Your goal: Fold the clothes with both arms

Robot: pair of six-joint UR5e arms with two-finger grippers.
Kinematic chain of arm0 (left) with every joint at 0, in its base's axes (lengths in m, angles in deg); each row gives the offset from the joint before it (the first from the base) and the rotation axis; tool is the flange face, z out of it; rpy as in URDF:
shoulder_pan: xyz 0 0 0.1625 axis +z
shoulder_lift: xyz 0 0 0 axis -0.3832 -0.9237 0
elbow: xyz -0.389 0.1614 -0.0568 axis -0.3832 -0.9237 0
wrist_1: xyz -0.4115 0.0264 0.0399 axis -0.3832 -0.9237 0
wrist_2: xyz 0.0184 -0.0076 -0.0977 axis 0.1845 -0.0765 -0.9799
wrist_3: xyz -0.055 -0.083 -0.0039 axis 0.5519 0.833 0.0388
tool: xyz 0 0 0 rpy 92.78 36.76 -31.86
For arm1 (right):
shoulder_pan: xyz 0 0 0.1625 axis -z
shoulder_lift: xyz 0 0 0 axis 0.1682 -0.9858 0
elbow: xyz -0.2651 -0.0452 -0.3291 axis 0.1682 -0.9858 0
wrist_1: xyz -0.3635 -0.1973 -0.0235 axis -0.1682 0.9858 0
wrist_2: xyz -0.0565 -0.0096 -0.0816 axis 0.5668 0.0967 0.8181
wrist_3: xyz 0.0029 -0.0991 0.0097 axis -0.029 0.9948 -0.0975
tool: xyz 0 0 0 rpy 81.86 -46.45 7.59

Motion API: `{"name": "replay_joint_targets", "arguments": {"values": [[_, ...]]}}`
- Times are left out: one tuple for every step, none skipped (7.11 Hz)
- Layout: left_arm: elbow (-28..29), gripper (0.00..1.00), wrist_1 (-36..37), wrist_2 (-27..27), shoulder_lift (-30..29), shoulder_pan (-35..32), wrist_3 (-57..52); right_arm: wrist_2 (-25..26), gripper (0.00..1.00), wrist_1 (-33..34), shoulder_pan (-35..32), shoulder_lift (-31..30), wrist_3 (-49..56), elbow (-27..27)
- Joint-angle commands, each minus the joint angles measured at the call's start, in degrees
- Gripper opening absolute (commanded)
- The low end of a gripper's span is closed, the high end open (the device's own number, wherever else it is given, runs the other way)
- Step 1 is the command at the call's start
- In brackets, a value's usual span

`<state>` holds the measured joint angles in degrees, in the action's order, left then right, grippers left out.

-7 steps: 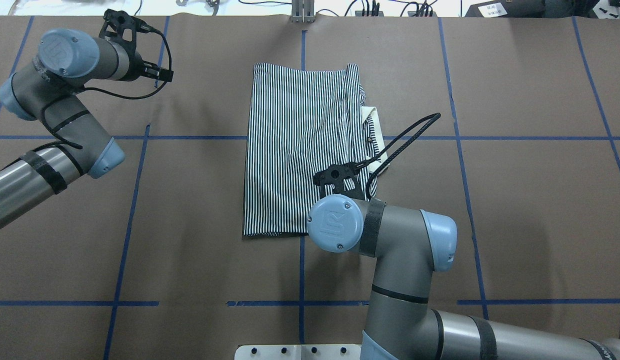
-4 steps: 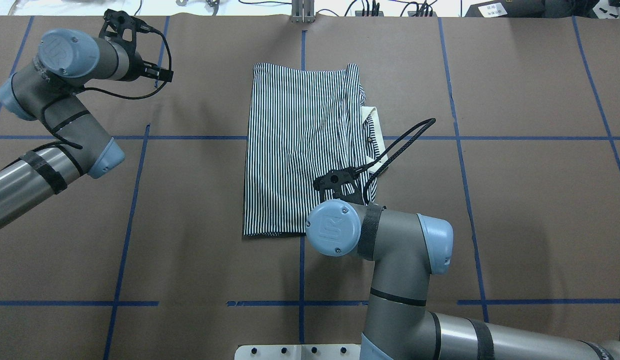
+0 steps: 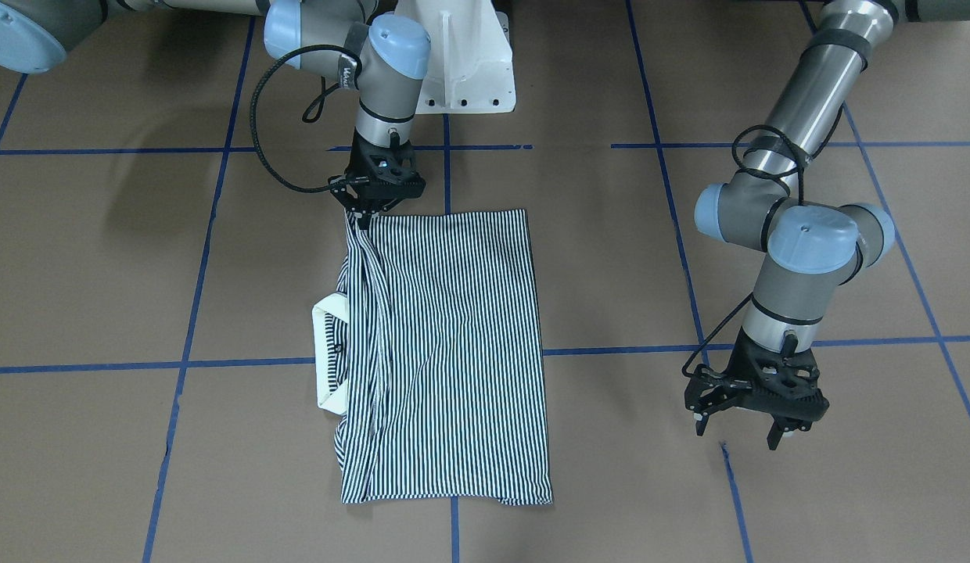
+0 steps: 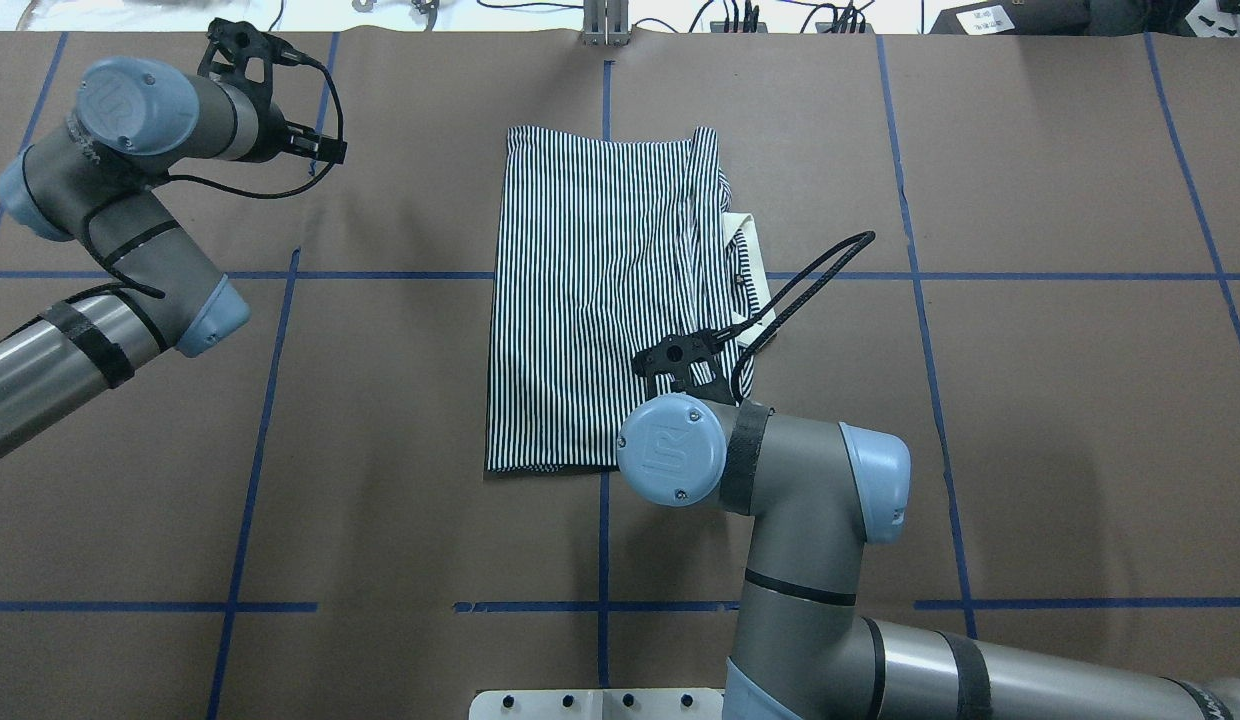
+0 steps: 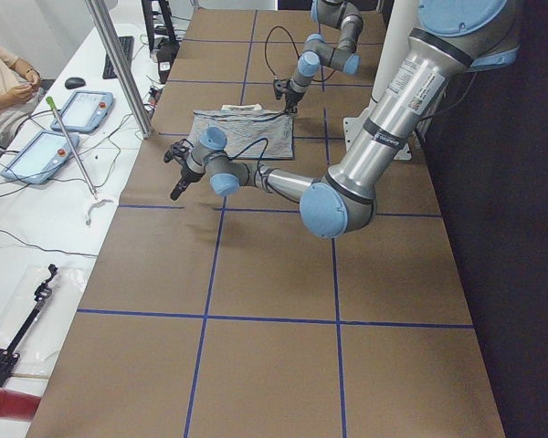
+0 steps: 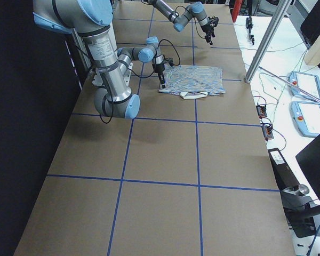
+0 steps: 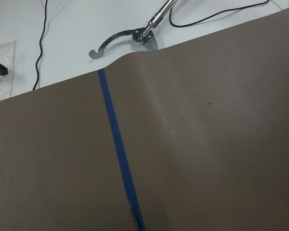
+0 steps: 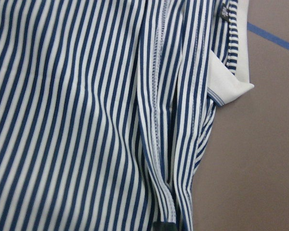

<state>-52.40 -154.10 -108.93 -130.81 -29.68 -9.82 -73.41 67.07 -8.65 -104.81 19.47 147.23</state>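
Well, starting at the right gripper (image 3: 365, 220): I read its fingers as drawn together to a point. They pinch a ridge of fabric at the corner of the polo shirt (image 3: 454, 352) nearest the robot, on the robot's right side. My right wrist camera shows one dark fingertip (image 8: 165, 226) at its bottom edge, sitting on a raised seam fold, with stripes filling most of that view. From overhead the wrist joint hides the jaws, so I lean on the front-facing camera for that call. The right arm (image 4: 820, 500) reaches in from the near edge of the table. Its black cable (image 4: 820, 262) loops out over the cream collar (image 3: 322, 356).

The left gripper (image 3: 738, 432) hangs with its fingers spread wide and nothing between them. It sits over the brown table (image 3: 102, 274), well apart from the shirt on the robot's left. Its wrist camera gives me only brown paper, a strip of blue tape (image 7: 118, 154), and beyond the table's edge a white bench (image 7: 62, 29) with a metal tool (image 7: 135, 34) lying on it. The left arm (image 3: 798, 102) bends down to the gripper from the robot's side.

The shirt lies flat near the table's middle, folded into a long narrow rectangle across a tape crossing. The collar pokes out from the long edge on the robot's right.
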Motion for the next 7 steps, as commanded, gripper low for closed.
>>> {"name": "replay_joint_targets", "arguments": {"values": [[0.0,1.0,0.0,0.0,-0.1,0.0,0.0,-0.1,0.0,0.0,-1.1,-0.6,0.0,0.9],[-0.1,1.0,0.1,0.0,-0.1,0.3,1.2,-0.1,0.0,0.0,-1.1,-2.9,-0.1,2.8],[-0.1,1.0,0.1,0.0,-0.1,0.5,2.0,0.0,0.0,0.0,-1.1,-6.3,-0.3,6.3],[-0.2,1.0,0.1,0.1,-0.1,0.5,2.0,0.2,0.0,-0.2,-0.4,-8.1,-1.0,6.9],[-0.2,1.0,0.1,0.0,-0.1,0.5,2.0,0.2,0.0,-0.3,0.0,-8.7,-1.2,7.0],[-0.2,1.0,0.1,0.0,-0.1,0.5,2.0,0.2,0.75,-0.6,0.5,-9.1,-2.2,6.8],[-0.3,1.0,0.1,0.0,-0.1,0.5,2.0,0.4,1.0,-0.7,0.7,-8.9,-3.1,6.8]]}}
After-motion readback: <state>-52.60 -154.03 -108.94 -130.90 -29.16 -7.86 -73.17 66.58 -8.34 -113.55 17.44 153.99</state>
